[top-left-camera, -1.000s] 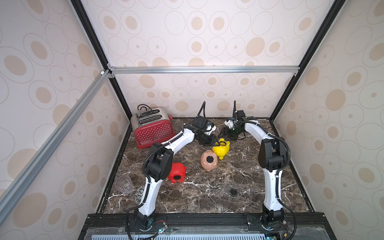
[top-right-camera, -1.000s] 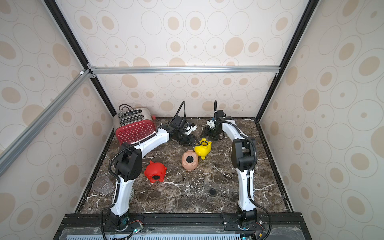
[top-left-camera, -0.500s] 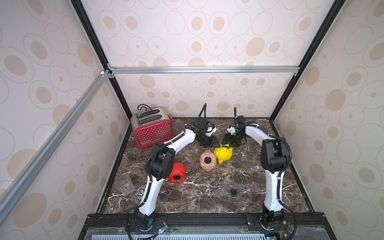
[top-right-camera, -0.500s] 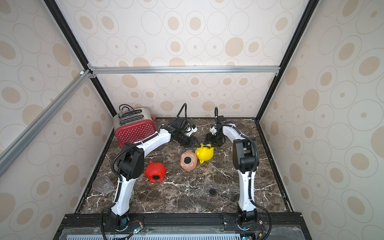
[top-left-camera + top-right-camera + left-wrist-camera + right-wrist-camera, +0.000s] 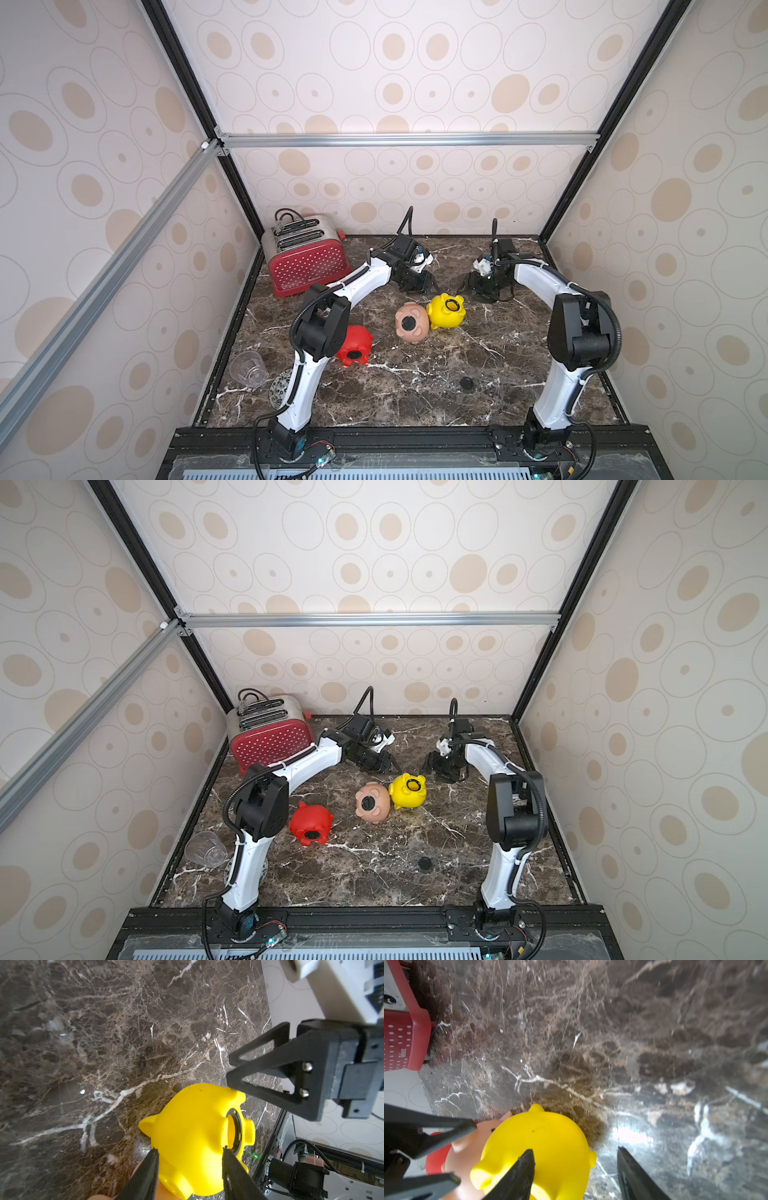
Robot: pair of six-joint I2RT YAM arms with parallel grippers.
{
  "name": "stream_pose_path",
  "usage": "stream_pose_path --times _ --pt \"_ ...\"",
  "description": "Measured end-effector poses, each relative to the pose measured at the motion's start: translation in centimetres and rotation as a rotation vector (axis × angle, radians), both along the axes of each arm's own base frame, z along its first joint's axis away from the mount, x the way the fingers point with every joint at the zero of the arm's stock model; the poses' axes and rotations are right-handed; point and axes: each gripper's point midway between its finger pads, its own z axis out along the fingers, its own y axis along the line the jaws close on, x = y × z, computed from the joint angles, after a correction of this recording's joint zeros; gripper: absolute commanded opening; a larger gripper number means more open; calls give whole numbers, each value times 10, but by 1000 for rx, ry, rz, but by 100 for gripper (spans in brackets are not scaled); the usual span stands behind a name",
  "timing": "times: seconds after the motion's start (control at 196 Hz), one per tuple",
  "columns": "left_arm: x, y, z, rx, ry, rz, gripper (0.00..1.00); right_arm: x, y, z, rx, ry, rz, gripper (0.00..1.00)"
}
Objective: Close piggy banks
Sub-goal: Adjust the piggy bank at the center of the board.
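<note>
The yellow pig [image 5: 445,311] lies tipped on the marble table [image 5: 415,399], belly hole uncapped, touching the peach pig [image 5: 411,322] at its 8 o'clock — the red pig [image 5: 355,345] farther that way. Left gripper [image 5: 424,287] at 11 o'clock, right gripper [image 5: 478,293] at 2 — both spread partway, holding nothing.

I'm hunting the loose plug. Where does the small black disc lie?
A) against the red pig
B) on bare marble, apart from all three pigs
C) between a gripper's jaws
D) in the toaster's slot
B: both top views show the black disc alone on the marble table, clear of the red pig, peach pig and yellow pig.
</note>
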Motion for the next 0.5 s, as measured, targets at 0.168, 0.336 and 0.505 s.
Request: stream_pose_path --times 0.168,0.336,0.505 --pt "1 1 4 16 -23 11 49 2 -2 12 -11 -47 -7 66" --pt "-11 7 25 23 -54 14 49 8 0 26 4 -104 -6 67" --pt "-29 11 44 14 -82 7 49 12 4 31 28 -116 4 66"
